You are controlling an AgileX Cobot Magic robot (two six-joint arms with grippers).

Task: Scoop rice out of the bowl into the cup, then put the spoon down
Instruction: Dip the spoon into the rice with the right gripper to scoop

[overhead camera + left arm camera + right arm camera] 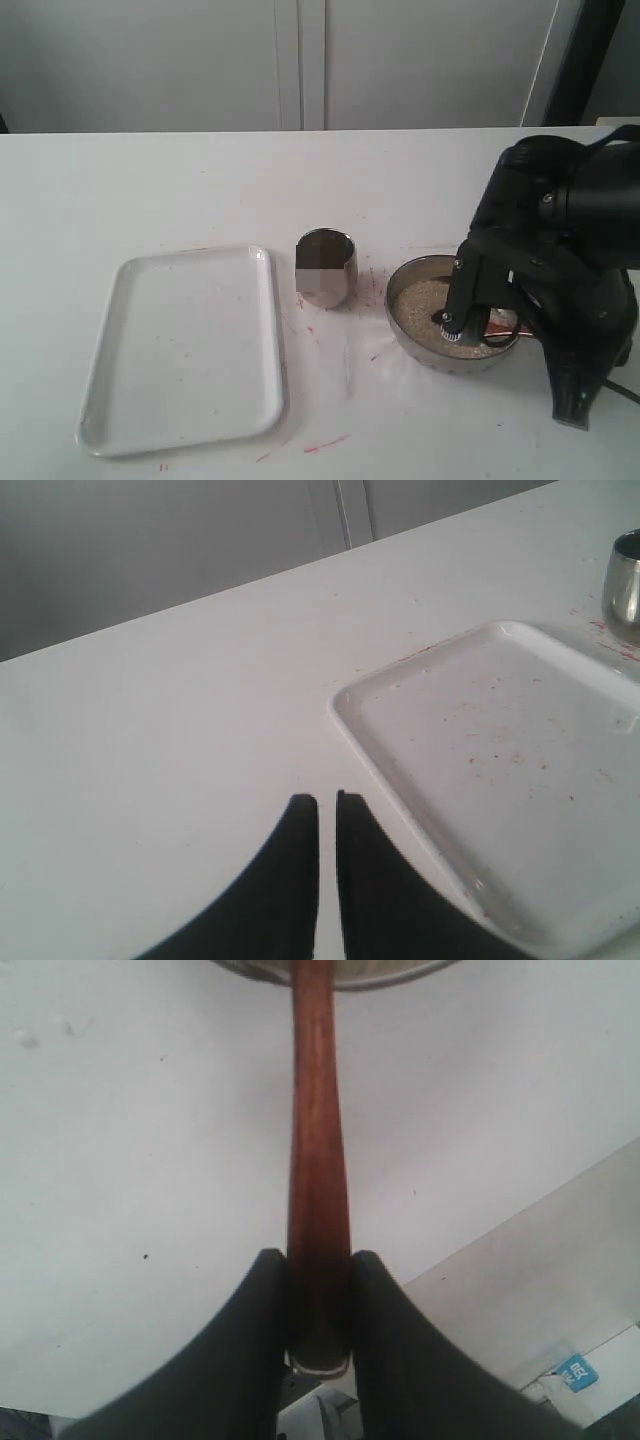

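The steel bowl (400, 335) holds beige rice (420, 298) at the right of the table. My right gripper (319, 1256) is shut on the far end of the reddish-brown wooden spoon (316, 1110), whose handle runs up to the bowl's rim (385, 972). In the exterior view the right arm (560, 220) hangs over the bowl and hides most of the spoon; a bit of red handle (497, 327) shows. The steel cup (326, 268) stands upright to the left of the bowl. My left gripper (327, 798) is slightly open and holds nothing, low over bare table beside the tray.
A white rectangular tray (180, 345) lies left of the cup, with a few specks on it (500, 740). The cup (625, 575) shows beyond the tray's far corner. Red marks dot the table around the cup and bowl. The table's edge passes behind the right gripper.
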